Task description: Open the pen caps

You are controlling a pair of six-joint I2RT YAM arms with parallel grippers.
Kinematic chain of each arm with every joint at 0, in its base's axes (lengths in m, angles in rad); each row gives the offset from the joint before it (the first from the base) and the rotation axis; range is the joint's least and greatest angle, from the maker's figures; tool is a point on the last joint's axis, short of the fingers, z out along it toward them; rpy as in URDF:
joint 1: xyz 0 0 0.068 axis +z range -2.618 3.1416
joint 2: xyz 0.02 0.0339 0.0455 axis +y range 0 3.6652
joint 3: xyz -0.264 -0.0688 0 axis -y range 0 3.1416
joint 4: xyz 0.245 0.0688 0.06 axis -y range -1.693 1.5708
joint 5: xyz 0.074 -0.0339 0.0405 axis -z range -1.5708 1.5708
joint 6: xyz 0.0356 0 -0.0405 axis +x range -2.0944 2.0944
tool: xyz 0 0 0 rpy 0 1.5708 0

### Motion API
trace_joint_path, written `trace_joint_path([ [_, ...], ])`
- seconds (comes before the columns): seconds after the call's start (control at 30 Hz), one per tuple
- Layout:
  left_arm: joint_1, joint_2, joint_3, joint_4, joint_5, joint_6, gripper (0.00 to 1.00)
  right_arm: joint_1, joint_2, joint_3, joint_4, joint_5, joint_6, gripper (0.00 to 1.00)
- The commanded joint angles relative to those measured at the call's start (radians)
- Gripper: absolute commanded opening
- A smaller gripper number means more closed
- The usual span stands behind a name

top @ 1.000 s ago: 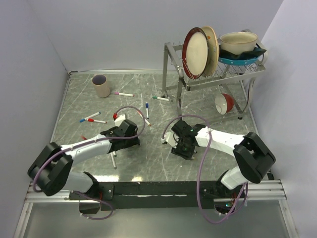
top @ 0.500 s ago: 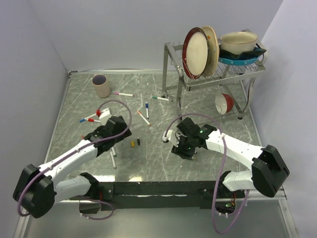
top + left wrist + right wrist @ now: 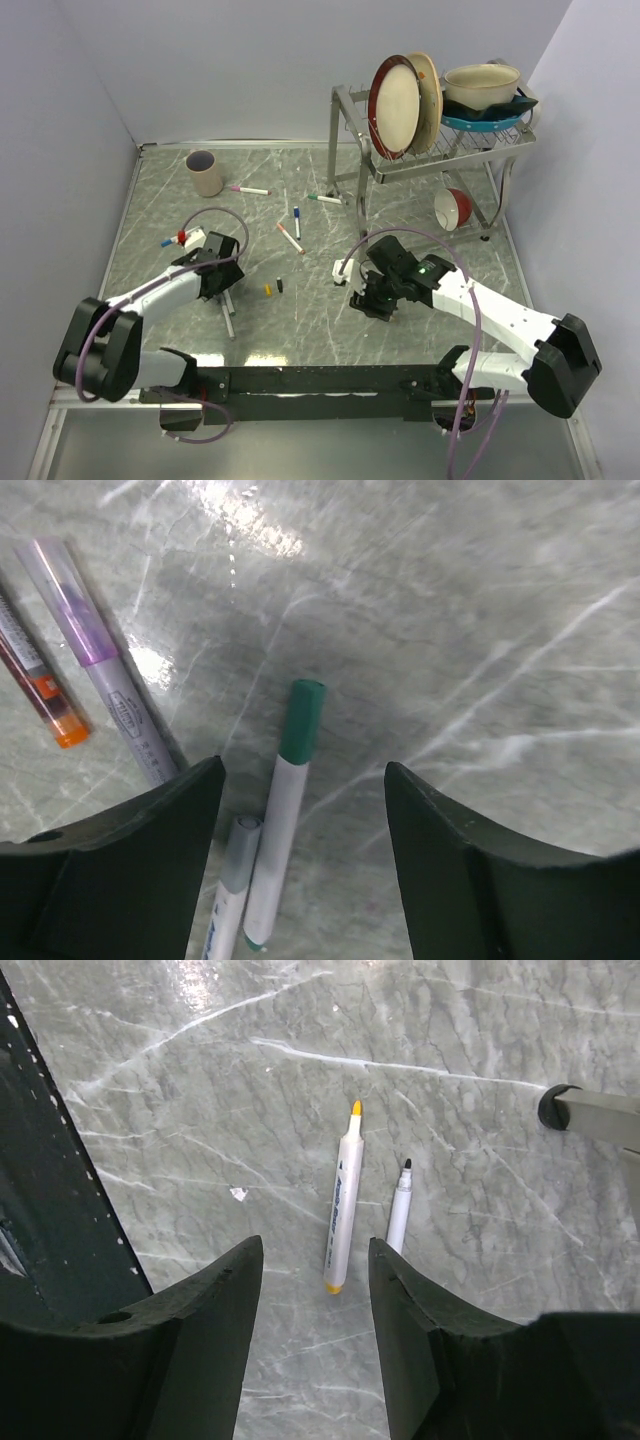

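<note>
My left gripper point(image 3: 305, 780) point(image 3: 218, 276) hovers open over a white pen wearing a green cap point(image 3: 300, 720); nothing is between its fingers. A grey-capped pen point(image 3: 236, 852) lies beside it. To the left lie a purple-capped pen point(image 3: 88, 640) and an orange-marked pen point(image 3: 45, 685). My right gripper point(image 3: 315, 1250) point(image 3: 383, 298) is open and empty above two uncapped pens, one with a yellow tip point(image 3: 342, 1210) and one with a black tip point(image 3: 398, 1218). A loose yellow cap point(image 3: 267, 289) and a loose black cap point(image 3: 280, 286) lie on the table between the arms.
More capped pens lie scattered farther back: pink point(image 3: 248, 189), green point(image 3: 325, 199), blue point(image 3: 297, 222), red point(image 3: 290, 238). A beige cup point(image 3: 205, 172) stands at the back left. A metal dish rack point(image 3: 440, 150) with plates and bowls stands at the back right, its foot point(image 3: 590, 1110) near my right gripper.
My left gripper has swung left and away from the centre, uncovering the yellow and black caps on the table. My right gripper has risen slightly.
</note>
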Motion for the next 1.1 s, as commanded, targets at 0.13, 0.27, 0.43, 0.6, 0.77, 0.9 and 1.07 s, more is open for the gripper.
trace_joint_path([
  [0.13,0.020,0.070,0.054,0.010,0.041,0.026,0.63,-0.006,-0.049,0.012,-0.003,-0.025,-0.018,0.55],
  [0.27,0.027,0.093,0.054,0.025,0.061,0.040,0.54,-0.006,-0.050,0.012,-0.003,-0.027,-0.018,0.55],
  [0.43,0.027,0.107,0.049,0.047,0.087,0.057,0.36,-0.006,-0.055,0.013,-0.006,-0.032,-0.021,0.55],
  [0.6,0.027,0.079,0.040,0.081,0.118,0.072,0.08,-0.004,-0.075,0.013,-0.009,-0.062,-0.027,0.55],
  [0.77,0.027,0.038,0.036,0.097,0.148,0.074,0.01,-0.004,-0.080,0.016,-0.014,-0.076,-0.032,0.55],
  [0.9,0.027,-0.065,0.004,0.133,0.191,0.059,0.01,-0.006,-0.083,0.029,-0.026,-0.148,-0.043,0.55],
  [1.07,0.027,-0.261,-0.062,0.215,0.298,0.034,0.01,0.000,-0.093,0.042,0.003,-0.209,-0.050,0.55],
])
